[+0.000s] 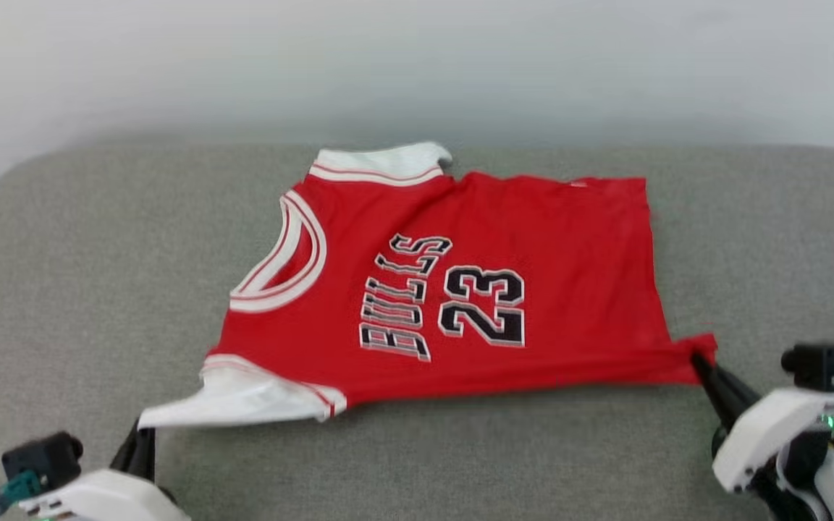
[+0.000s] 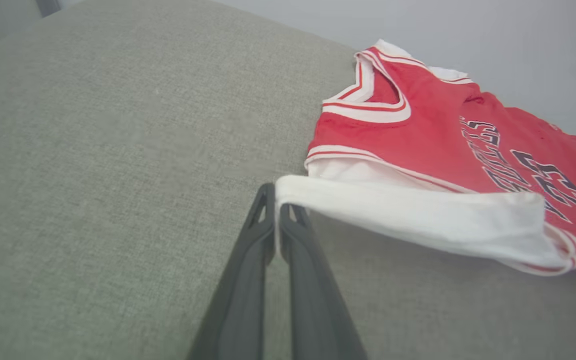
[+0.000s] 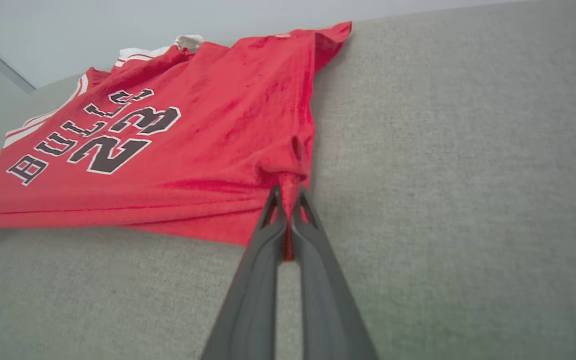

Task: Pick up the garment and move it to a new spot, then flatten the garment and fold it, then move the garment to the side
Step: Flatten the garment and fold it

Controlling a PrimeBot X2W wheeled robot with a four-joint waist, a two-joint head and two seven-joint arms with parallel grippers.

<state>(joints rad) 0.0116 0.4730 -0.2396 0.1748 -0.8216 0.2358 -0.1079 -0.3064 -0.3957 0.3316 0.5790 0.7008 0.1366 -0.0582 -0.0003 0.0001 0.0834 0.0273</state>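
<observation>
The jersey [image 1: 569, 289] lies spread face up in the middle of the grey fabric surface [image 1: 69, 289], collar toward the robot's left and hem toward its right. Its back is hidden. The head view is slightly soft, so the weave and the trim edges blur.

The left end effector [image 2: 275, 192] has its fingers pressed together on the outer edge of the near white sleeve [image 2: 408, 212], which is pulled out into a taut band. In the head view those fingers are mostly in view, with only their tips at the sleeve's tip, and the arm is cut off by the bottom edge.

The right end effector [image 3: 288, 195] pinches the near hem corner [image 1: 703, 346], with red cloth bunched between its closed fingers. Its wrist is cut by the lower right corner of the head view.

The far sleeve [image 1: 381, 163] is partly folded under, showing as a white strip with red striping.

Across the chest, black letters outlined in white read "BULLS" [image 1: 399, 297] above "23" [image 1: 482, 304], turned sideways in the head view. A small tag [image 1: 580, 184] on the far edge is too small to read.
</observation>
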